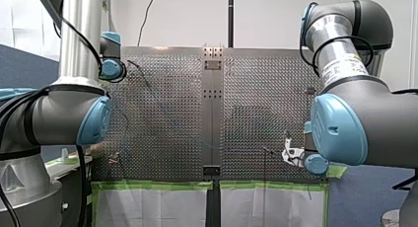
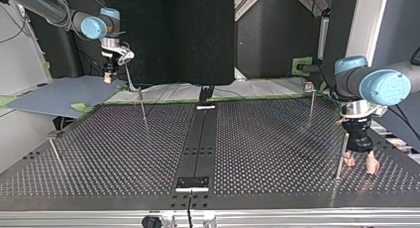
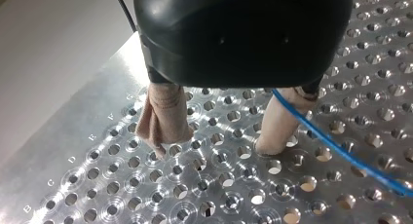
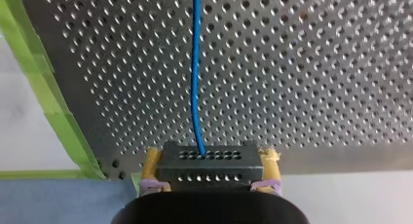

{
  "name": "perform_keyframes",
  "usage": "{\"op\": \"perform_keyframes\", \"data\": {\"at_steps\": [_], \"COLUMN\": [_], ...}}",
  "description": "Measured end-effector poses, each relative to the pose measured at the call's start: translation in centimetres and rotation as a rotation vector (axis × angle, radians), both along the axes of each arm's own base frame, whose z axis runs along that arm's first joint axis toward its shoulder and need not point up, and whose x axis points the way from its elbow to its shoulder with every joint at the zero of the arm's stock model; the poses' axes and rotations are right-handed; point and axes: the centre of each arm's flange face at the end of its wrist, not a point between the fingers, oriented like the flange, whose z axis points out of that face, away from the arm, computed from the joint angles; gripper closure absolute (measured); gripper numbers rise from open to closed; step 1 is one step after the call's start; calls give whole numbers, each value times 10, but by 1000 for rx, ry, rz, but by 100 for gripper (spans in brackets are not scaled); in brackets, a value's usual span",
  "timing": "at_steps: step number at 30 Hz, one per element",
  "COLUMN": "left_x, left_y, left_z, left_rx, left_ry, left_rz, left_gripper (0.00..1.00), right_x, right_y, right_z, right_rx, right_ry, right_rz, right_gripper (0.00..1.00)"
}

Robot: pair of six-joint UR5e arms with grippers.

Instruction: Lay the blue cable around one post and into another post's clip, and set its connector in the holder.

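My left claw (image 3: 214, 146) gapes over the perforated table (image 3: 229, 202).

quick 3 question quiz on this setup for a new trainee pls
1. True or false: my left claw is shut on the blue cable.
2. What does my right claw hold? A) a post B) the black connector C) nothing
3. Fill in the missing word: the tape along the table edge is ____.

Key
1. False. My left claw is open with nothing between its fingers, and the cable only runs past beside it.
2. B. The cable leaves the connector and runs ahead over the table.
3. green
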Motion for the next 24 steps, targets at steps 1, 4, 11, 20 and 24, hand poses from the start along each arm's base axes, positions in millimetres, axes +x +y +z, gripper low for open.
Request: {"op": "perform_keyframes", "data": {"at_steps": [1,4,11,20,24], "left_x": [0,0,0,0,0], "left_y": [0,0,1,1,0], "left_z": [0,0,0,0,0], "left_rx": [0,0,0,0,1], "left_ry": [0,1,-1,-1,0], "left_rz": [0,3,6,6,6], "left_gripper": [0,0,0,0,0], "right_x": [1,4,3,4,3], "right_y": [1,6,1,-17,-22], "right_z": [-2,-14,-25,-18,-16], "right_rx": [3,16,-8,-42,-47], "right_ry": [3,10,14,22,9], "right_rz": [8,23,52,123,154], "right_gripper": [99,99,99,99,99]}}
